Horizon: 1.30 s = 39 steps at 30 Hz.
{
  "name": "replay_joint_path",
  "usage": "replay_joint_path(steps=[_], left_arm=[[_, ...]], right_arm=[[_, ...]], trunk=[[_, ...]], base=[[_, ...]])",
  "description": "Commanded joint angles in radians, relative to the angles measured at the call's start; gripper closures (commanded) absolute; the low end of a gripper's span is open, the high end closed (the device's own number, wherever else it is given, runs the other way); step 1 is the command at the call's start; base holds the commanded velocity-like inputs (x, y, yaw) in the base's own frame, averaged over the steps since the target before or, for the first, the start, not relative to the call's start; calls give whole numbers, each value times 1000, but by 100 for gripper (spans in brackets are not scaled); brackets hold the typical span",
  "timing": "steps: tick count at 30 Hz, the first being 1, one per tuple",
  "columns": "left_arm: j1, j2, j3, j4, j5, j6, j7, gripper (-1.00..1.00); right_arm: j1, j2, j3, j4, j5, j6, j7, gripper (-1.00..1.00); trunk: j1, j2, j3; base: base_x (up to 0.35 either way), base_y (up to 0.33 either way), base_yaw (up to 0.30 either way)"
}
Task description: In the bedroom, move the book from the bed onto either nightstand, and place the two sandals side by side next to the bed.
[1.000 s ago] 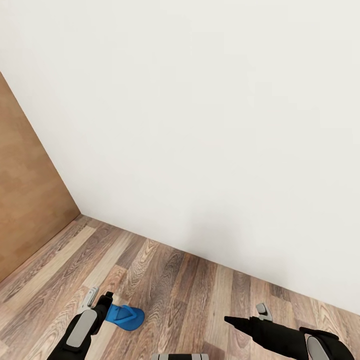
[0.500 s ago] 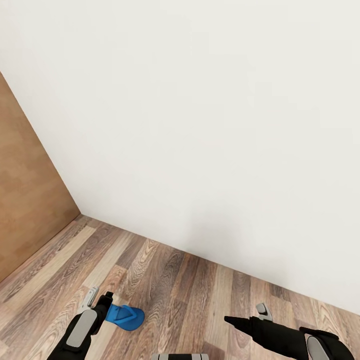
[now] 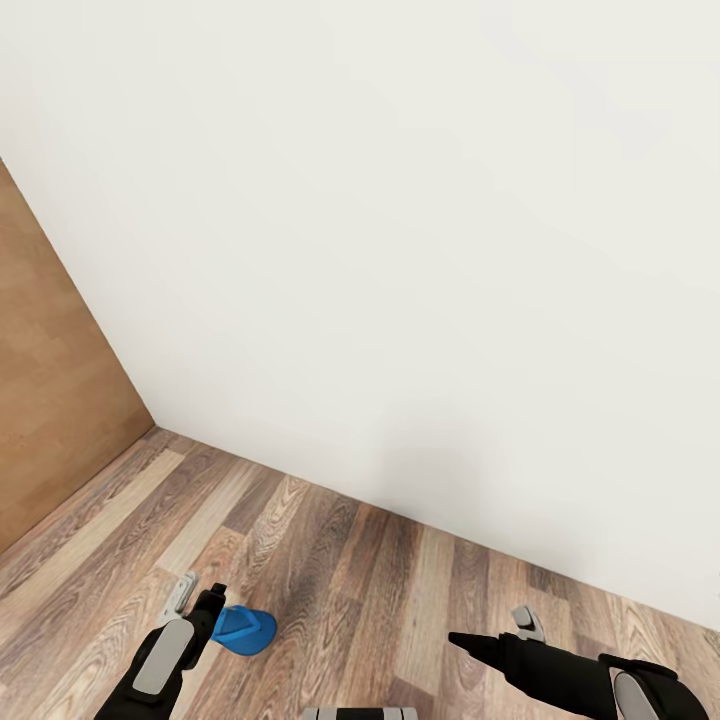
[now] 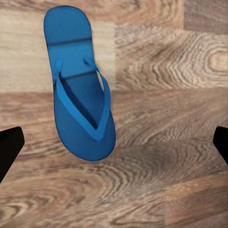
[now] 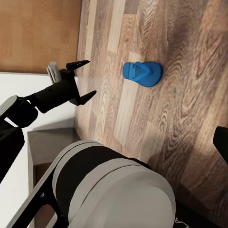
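One bright blue sandal [image 3: 247, 630] lies flat on the wood-plank floor, straps up. My left gripper [image 3: 212, 600] hangs open just above and beside it; in the left wrist view the sandal [image 4: 80, 90] lies between the spread black fingertips [image 4: 8, 147], nearer one of them. From the right wrist view I see the same sandal [image 5: 142, 72] and the left gripper [image 5: 90, 77] with its jaws apart. My right gripper [image 3: 470, 643] is held open above bare floor to the right, holding nothing. The other sandal, book, bed and nightstand are out of view.
A plain white wall [image 3: 420, 250] stands close ahead, meeting the floor along a slanted line. A brown wooden door [image 3: 50, 400] closes off the left. My own grey trunk [image 5: 114, 190] shows in the right wrist view. Open floor [image 3: 350, 580] lies between the arms.
The whole head picture has shifted a little, so the camera moved. The sandal now shows shorter and closer under my left gripper. Both arms keep their pose.
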Motion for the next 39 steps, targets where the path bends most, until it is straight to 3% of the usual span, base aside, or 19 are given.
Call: replay_joint_path(steps=[1, 39], left_arm=[[0, -1, 4, -2, 6, 5, 4, -100], [0, -1, 4, -2, 6, 5, 4, -100]], right_arm=[[0, 0, -1, 0, 1, 4, 4, -100], [0, 0, -1, 1, 1, 4, 4, -100]], trunk=[[0, 0, -1], [0, 0, -1]], base=[[-3, -10, 0], [0, -46, 0]])
